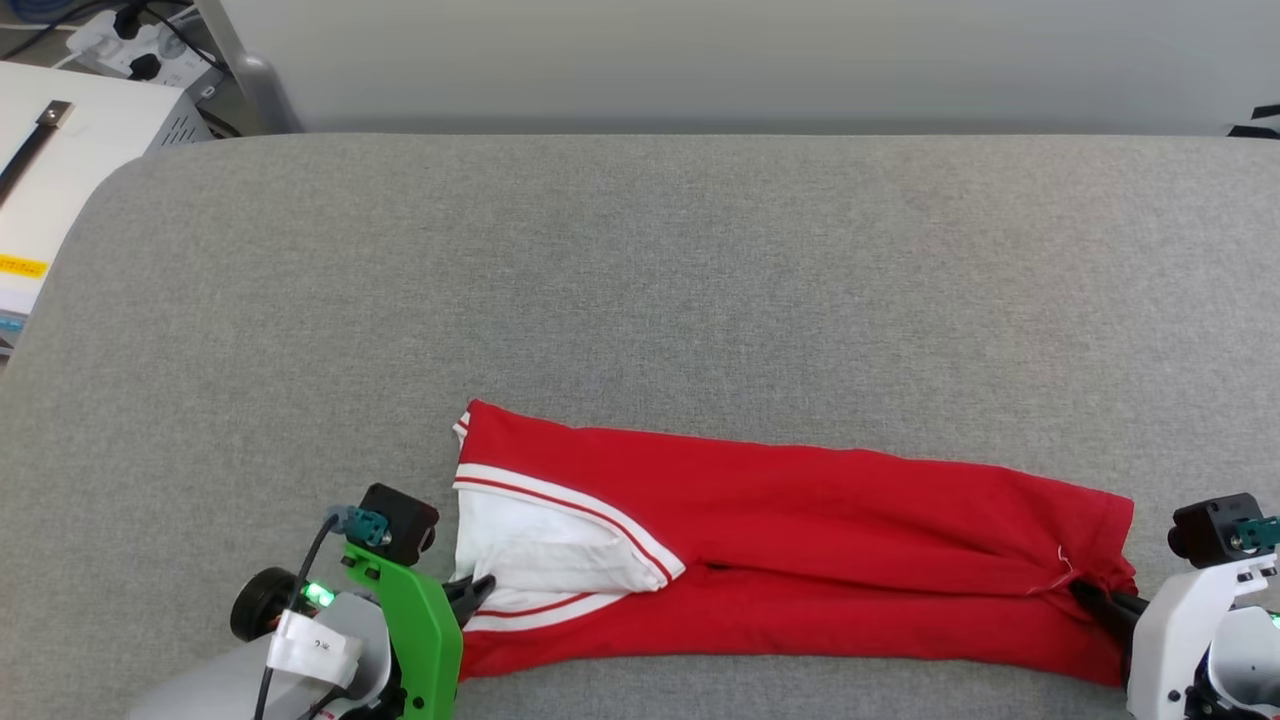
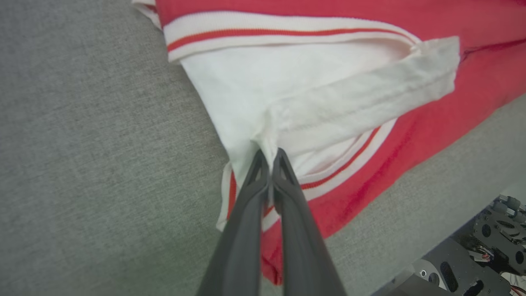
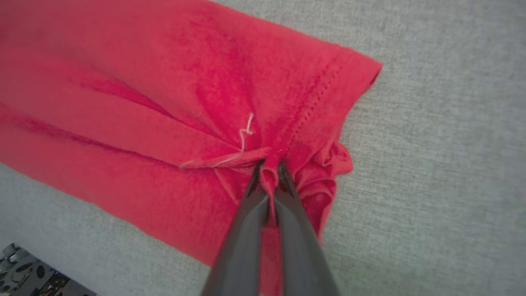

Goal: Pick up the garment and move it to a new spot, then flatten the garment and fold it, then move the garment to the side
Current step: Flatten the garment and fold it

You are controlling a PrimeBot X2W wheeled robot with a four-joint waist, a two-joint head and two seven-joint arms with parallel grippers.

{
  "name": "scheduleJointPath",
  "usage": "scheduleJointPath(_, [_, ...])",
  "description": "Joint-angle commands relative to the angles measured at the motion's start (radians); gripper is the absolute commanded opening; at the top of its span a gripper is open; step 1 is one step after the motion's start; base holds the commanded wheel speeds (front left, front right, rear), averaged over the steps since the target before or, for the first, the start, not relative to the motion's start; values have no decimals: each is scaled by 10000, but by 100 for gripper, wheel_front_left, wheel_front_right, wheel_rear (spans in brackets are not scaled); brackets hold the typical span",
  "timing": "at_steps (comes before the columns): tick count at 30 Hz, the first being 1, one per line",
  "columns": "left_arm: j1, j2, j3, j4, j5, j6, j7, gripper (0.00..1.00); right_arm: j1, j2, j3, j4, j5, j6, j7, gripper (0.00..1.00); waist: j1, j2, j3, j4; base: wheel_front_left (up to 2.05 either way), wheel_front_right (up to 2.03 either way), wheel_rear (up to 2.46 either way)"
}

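Since the garment (image 1: pixel 800 540) lies as one long folded strip, running left to right along the near edge of the pad (image 1: pixel 640 280), the head view pretty much tells the story. The left gripper (image 1: pixel 478 592) is pinched onto the sleeve (image 1: pixel 540 545) end and the right gripper (image 1: pixel 1098 600) onto the hem (image 1: pixel 1115 530) end. So the long axis runs straight from one gripper to the other, and each arm owns its own end.

Left wrist view: the fingers are closed tight on a tuck of white sleeve cloth. The rest of the garment spreads away ahead and to the right of the tips.

Right wrist view: the jaws are clamped on a bunched bit of red right at the hem, with the body stretching off up and left.

My guess is the next move is to open both grippers and back off. The strip would stay where it lies.
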Motion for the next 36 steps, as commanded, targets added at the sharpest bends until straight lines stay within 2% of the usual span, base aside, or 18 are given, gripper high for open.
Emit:
scheduleJointPath(1, [196,-105,29,178,54,-6,-120,11,-8,110,0,169,-85,-6,-128,36,1,0,9,-50,0,0,0])
scheduleJointPath(2, [203,-148,60,259,104,50,-258,100,-42,173,-28,240,-112,-6,-229,100,1,0,-14,-76,0,0,0])
scheduleJointPath(5, [352,-243,330,363,75,265,-904,100,-75,299,-131,244,-178,-6,-615,100,1,0,-220,-169,0,0,0])
scheduleJointPath(10, [672,-155,659,201,144,684,-1868,100,327,134,-390,-368,-204,-6,-975,100,1,0,-646,-253,0,0,0])
scheduleJointPath(15, [1069,-82,1231,-219,226,1408,-2747,100,1006,-71,-1159,-1387,-294,-6,-1084,100,1,0,-913,-317,0,0,0])
scheduleJointPath(20, [1506,-99,2062,-587,735,2152,-3011,100,1579,-89,-2013,-2410,-589,-6,-912,100,1,0,-1004,-346,0,0,0])
scheduleJointPath(28, [2951,-696,5151,-1623,3167,2920,-3030,100,1954,144,-3638,-3580,-1103,-6,-69,100,1,0,-982,-275,0,0,0])
scheduleJointPath(33, [4043,-1360,6912,-2144,4750,3007,-3031,100,1927,167,-4129,-3523,-860,-6,1181,100,1,0,-874,-110,0,0,0])
scheduleJointPath(36, [4658,-1895,7911,-2428,5672,2975,-3031,100,1908,56,-4090,-3253,-424,-6,2425,100,1,0,-726,11,0,0,0])
